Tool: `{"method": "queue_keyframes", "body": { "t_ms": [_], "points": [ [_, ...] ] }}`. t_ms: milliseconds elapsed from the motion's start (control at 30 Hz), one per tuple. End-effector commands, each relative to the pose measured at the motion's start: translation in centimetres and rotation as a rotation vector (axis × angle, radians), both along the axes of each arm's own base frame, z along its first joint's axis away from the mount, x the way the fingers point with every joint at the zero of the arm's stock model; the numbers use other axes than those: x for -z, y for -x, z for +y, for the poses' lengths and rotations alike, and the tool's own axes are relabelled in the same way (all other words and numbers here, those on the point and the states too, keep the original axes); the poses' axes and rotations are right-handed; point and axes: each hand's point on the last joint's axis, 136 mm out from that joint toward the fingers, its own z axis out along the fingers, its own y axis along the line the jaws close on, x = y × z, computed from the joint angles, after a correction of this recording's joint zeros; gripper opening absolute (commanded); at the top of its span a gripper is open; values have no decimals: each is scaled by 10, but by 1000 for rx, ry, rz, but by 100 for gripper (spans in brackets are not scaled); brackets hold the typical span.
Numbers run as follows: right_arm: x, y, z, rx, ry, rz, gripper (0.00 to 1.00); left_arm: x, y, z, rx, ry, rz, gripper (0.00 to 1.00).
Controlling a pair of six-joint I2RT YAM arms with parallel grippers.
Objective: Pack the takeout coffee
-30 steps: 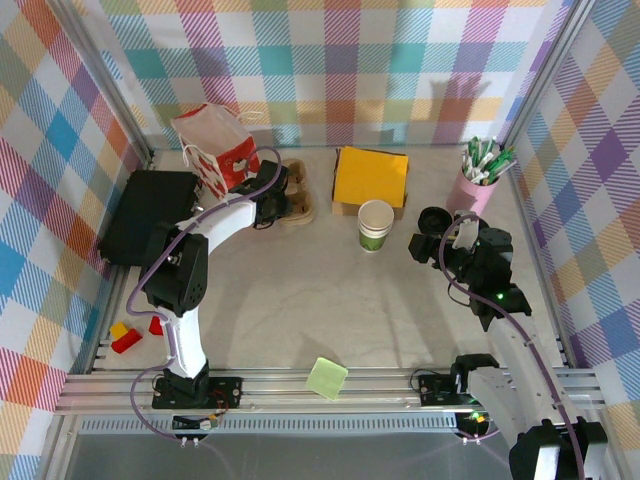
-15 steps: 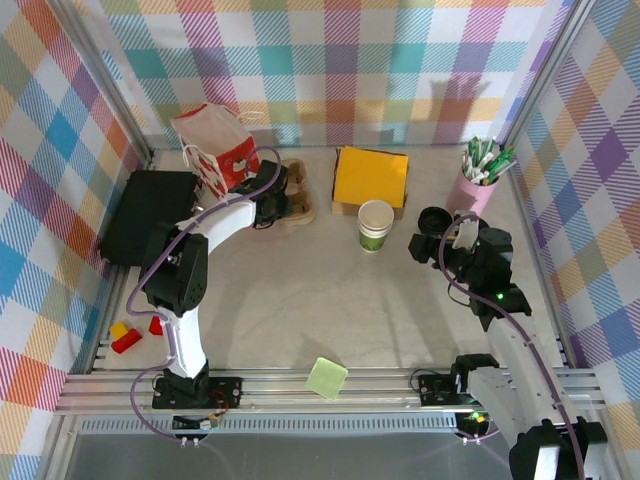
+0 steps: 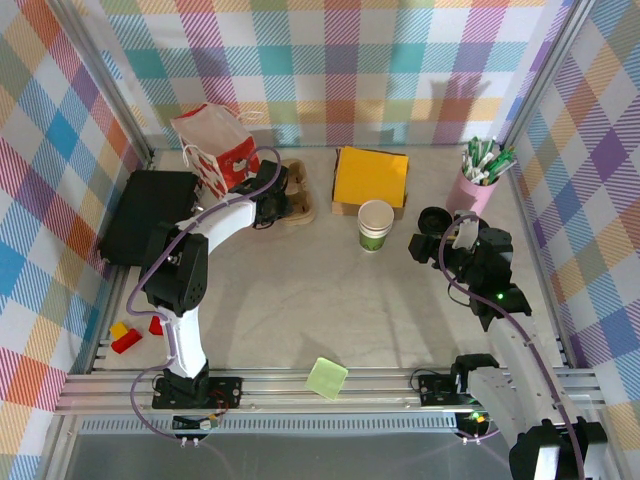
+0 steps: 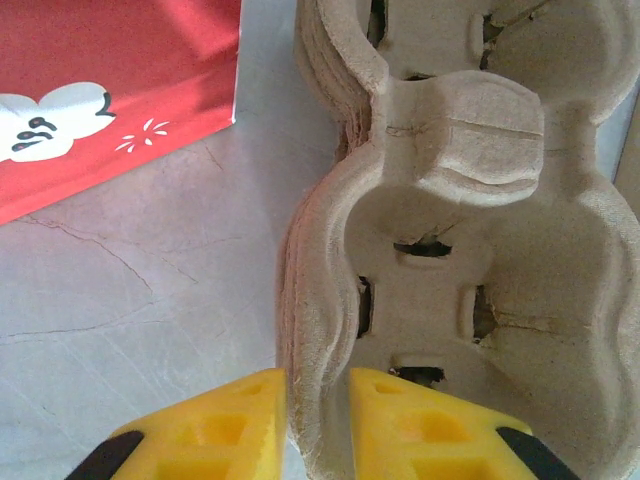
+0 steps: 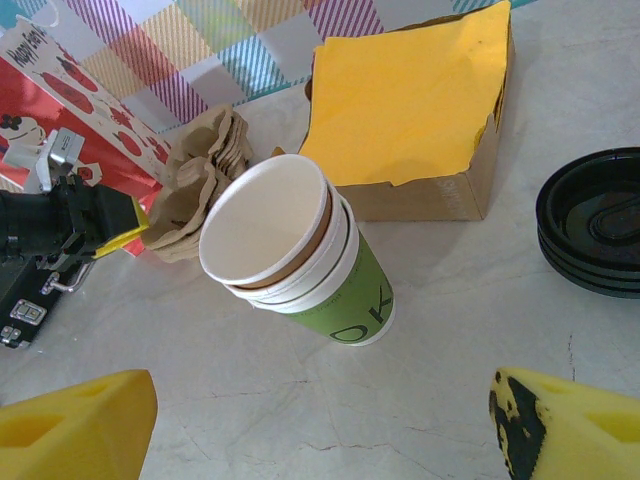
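Green-sided paper coffee cup [image 5: 300, 255] lettered "OK", at 12 o'clock from wide-open, empty right gripper [image 5: 320, 430], left gripper [image 4: 318, 425] part open at rim of pulp cup carrier [image 4: 470, 250].

White left arm [image 3: 215, 225], black joints, lilac cable [image 3: 150, 270]; yellow fingers [image 4: 230, 425] (black-tipped); right arm [image 3: 525, 350] white, black wrist.

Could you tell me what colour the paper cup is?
The cup is green-sided, white-rimmed; right wrist view shows it best.

Letters "OK" on green takeout coffee cup [image 5: 352, 292], "Happy" on red bag [image 5: 25, 95]
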Motion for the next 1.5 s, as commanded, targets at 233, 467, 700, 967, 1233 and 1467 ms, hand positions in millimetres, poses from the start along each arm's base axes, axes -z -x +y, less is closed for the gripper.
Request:
{"method": "queue_keyframes", "body": {
  "t_ms": [233, 467, 700, 967, 1233, 1467],
  "points": [
    [-4, 0, 3, -21, 17, -27, 86, -1, -8, 3, -13, 7, 3, 25],
    [-5, 0, 3, -22, 19, -32, 86, 4, -9, 2, -14, 5, 11, 24],
    [-4, 0, 3, -24, 16, -29, 86, -2, -9, 3, -10, -4, 1, 16],
    [-4, 1, 4, -28, 16, -30, 86, -16, -8, 5, -1, -11, -17, 14],
    [-7, 2, 4, -26, 16, -40, 86, -32, -7, 1, 27, 4, -35, 7],
    [-11, 3, 3, -26, 19, -53, 86, -39, -6, -2, 52, 16, -34, 5]
  ]
}}
